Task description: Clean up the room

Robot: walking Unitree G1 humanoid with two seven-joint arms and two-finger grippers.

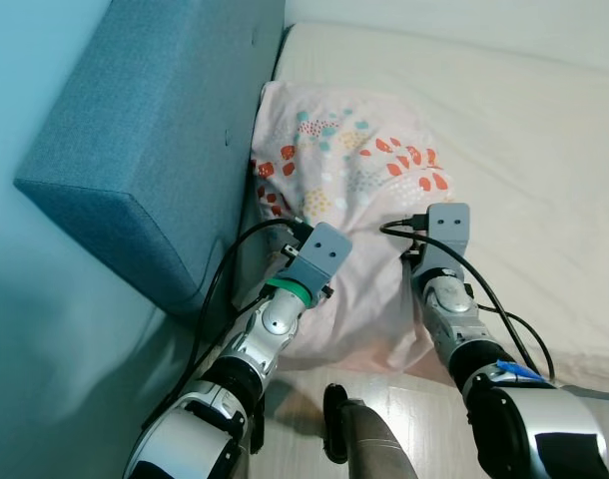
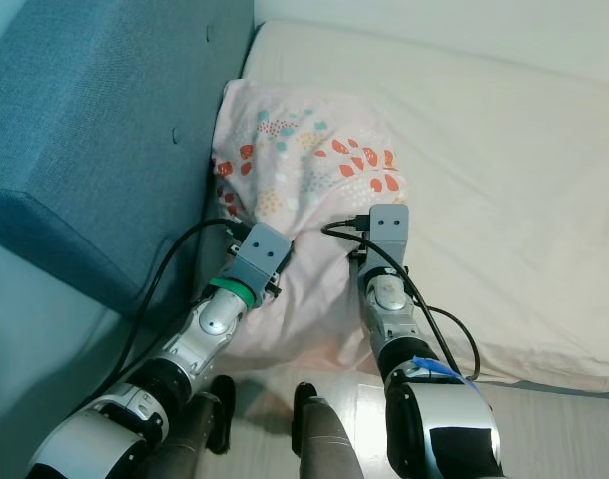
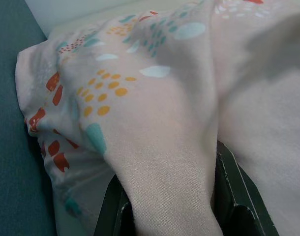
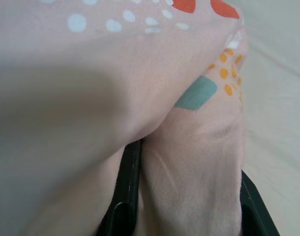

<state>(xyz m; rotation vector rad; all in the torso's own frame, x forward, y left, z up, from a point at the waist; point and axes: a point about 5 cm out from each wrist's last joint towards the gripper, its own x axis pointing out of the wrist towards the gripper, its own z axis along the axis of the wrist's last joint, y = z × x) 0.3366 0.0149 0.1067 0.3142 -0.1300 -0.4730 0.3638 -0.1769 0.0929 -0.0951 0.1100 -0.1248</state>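
Observation:
A pink pillow [image 1: 354, 180] printed with red, teal and yellow spots lies on the bed's near corner, against the headboard. Both arms reach past its near edge, about halfway up it. In the left wrist view my left gripper [image 3: 165, 201] is shut on a raised fold of the pillow [image 3: 155, 113], with a black finger [image 3: 113, 206] on each side of the cloth. My right gripper [image 4: 189, 201] likewise pinches a fold of the pillow [image 4: 189, 147] between its black fingers [image 4: 126, 191]. In the eye views the wrist mounts hide the fingertips.
A teal padded headboard [image 1: 155, 130] stands along the left of the bed. The cream mattress [image 1: 524, 150] stretches away to the right. Pale wood floor [image 1: 404, 394] and my own dark leg [image 1: 349, 434] lie just below the bed's edge.

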